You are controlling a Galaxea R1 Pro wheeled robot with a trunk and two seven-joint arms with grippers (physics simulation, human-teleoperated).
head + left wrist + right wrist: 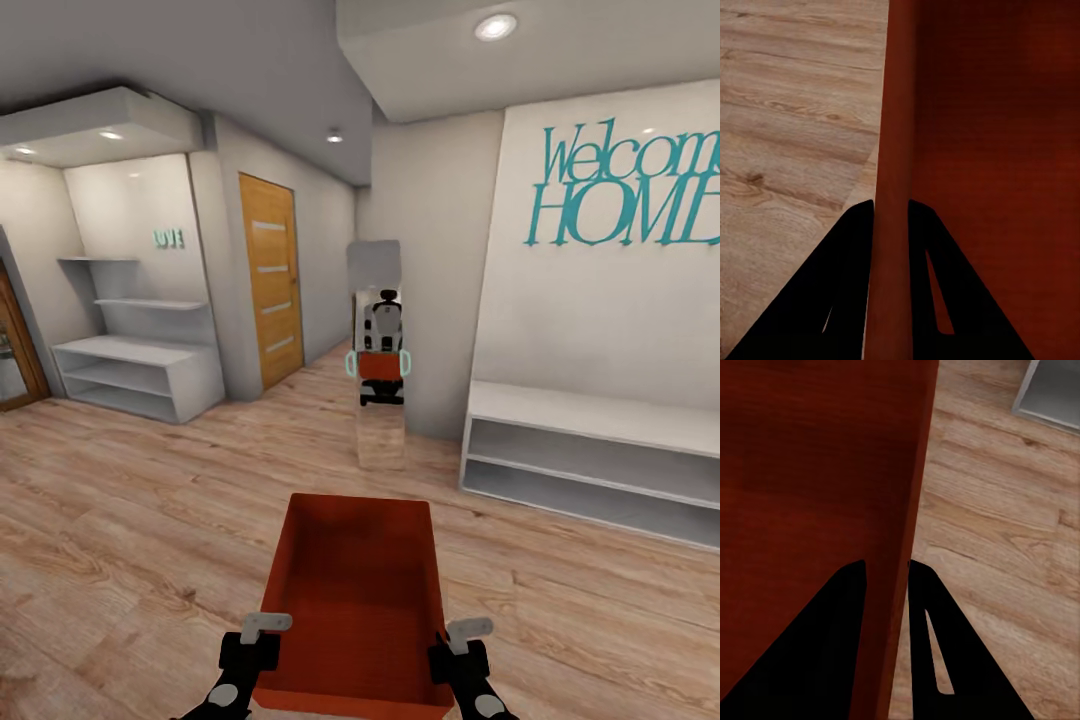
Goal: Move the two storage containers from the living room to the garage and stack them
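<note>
Orange-red rectangular open-top storage container (355, 600) held over light wood plank floor (120, 520); left gripper (891, 225) and right gripper (886, 577) each pinch a side wall.

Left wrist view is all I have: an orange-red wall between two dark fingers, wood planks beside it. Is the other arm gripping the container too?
Observer: Yes. In the right wrist view the right gripper is shut on the opposite side wall of the storage container.
Operator: Anything inside the box?
Observer: The head view looks into it from above and shows nothing in it.
Operator: What is ahead of us?
Observer: A narrow mirror stands straight ahead, reflecting the robot with the box. An orange-wood door is left of it.
Operator: Any furniture close on the right?
Observer: A low white bench shelf sits against the wall under teal "Welcome HOME" lettering.
</note>
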